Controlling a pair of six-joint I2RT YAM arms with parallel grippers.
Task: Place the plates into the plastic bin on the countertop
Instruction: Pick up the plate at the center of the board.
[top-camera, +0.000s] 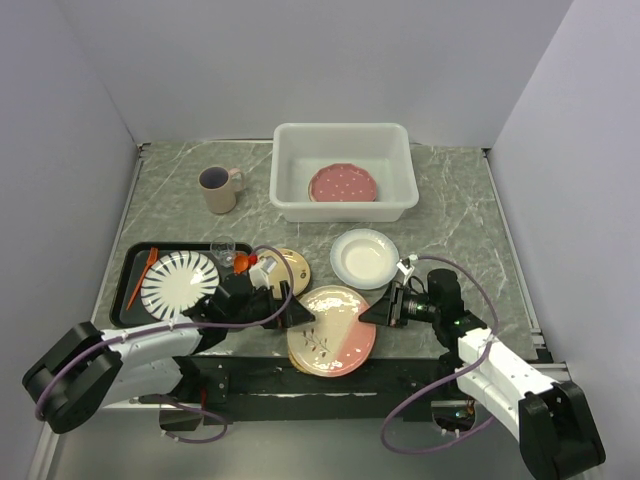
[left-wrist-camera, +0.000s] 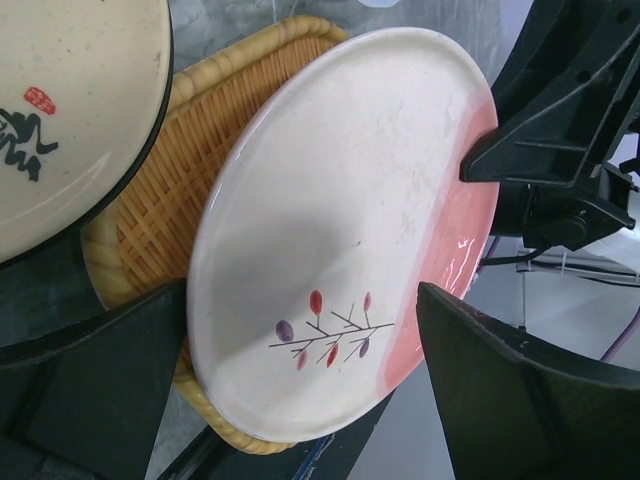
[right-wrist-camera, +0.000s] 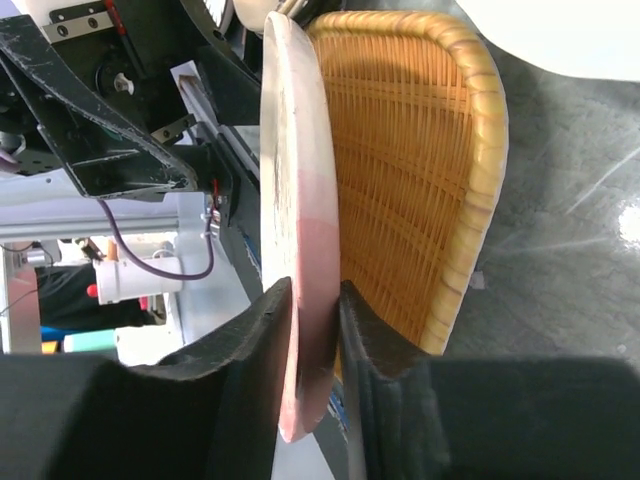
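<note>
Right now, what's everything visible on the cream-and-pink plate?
Round, glossy, ceramic-looking plate, cream with a pink sector and a sprig drawing with red and purple leaves. The right claw pinches its pink rim. It lies over a woven tray, apparently tilted up at that side. The open left claw straddles the sprig edge.

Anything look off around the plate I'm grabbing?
Yes. The cream-and-pink plate lies on a woven tray, and both hang past the near edge of the countertop. The right gripper pinches only the plate's pink rim, so the plate might tip when lifted.
</note>
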